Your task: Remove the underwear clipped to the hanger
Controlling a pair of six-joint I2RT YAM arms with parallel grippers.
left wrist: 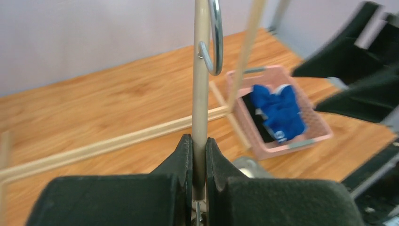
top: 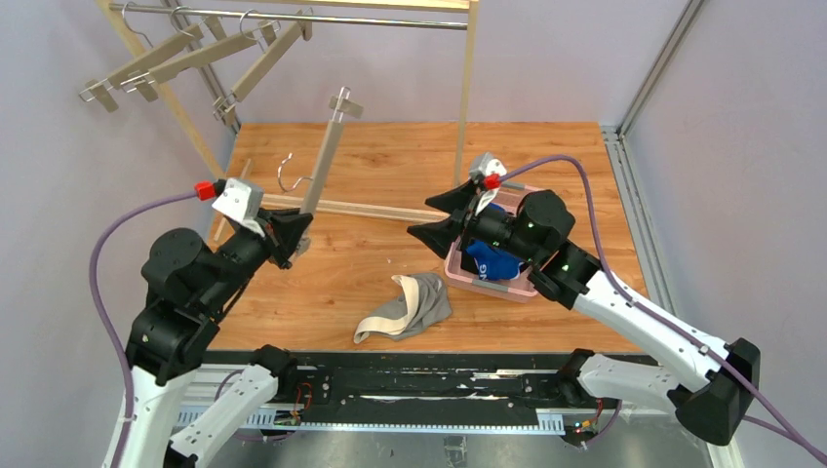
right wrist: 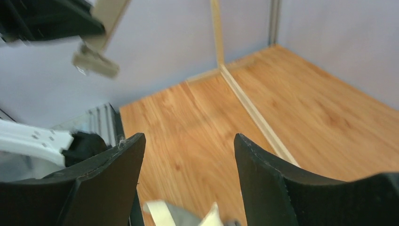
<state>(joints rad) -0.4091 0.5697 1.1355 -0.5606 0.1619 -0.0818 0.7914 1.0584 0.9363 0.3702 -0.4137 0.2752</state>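
Observation:
My left gripper (top: 297, 234) is shut on the lower end of a beige wooden hanger (top: 324, 164) and holds it tilted above the table; the bar (left wrist: 201, 70) runs up between the jaws (left wrist: 199, 139), with its metal hook (left wrist: 215, 42) beside it. No underwear hangs on it. The grey brief (top: 405, 310) lies on the table, and its edge shows under my right gripper (right wrist: 188, 217). The blue brief (top: 492, 261) and the black brief (left wrist: 251, 115) lie in a pink basket (left wrist: 320, 127). My right gripper (top: 421, 218) is open and empty (right wrist: 188, 141), beside the basket.
A wooden clothes rack (top: 293, 16) stands at the back with several empty hangers (top: 146, 68); its base bar (top: 361, 209) lies across the table. The hanger's lower clip (right wrist: 96, 61) hangs near the left gripper. Walls enclose the left, back and right.

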